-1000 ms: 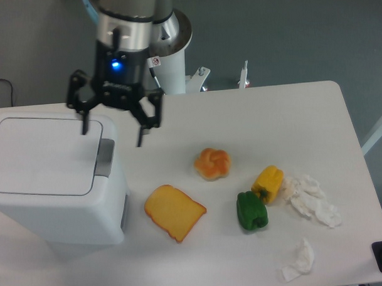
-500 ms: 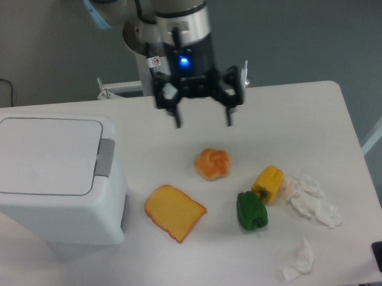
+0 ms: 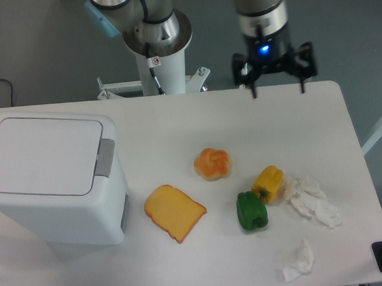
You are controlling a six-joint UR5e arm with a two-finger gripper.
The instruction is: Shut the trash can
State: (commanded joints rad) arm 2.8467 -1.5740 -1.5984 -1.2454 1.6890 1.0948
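Observation:
The trash can (image 3: 54,179) is a big white boxy bin at the left of the table. Its flat lid (image 3: 44,155) lies down flush on top, with the grey latch tab (image 3: 104,158) at its right edge. My gripper (image 3: 279,91) hangs over the table's back edge on the right, far from the bin. Its black fingers (image 3: 302,84) are spread wide and hold nothing.
On the white table (image 3: 178,124) lie a bun (image 3: 212,163), a slice of bread (image 3: 174,212), a green pepper (image 3: 252,210), a yellow pepper (image 3: 268,183) and crumpled tissues (image 3: 313,200), (image 3: 299,260). The robot's base post (image 3: 163,62) stands behind the table.
The gripper has swept from above the bin's right edge to the right along the back of the table, staying open. The lid stays down throughout.

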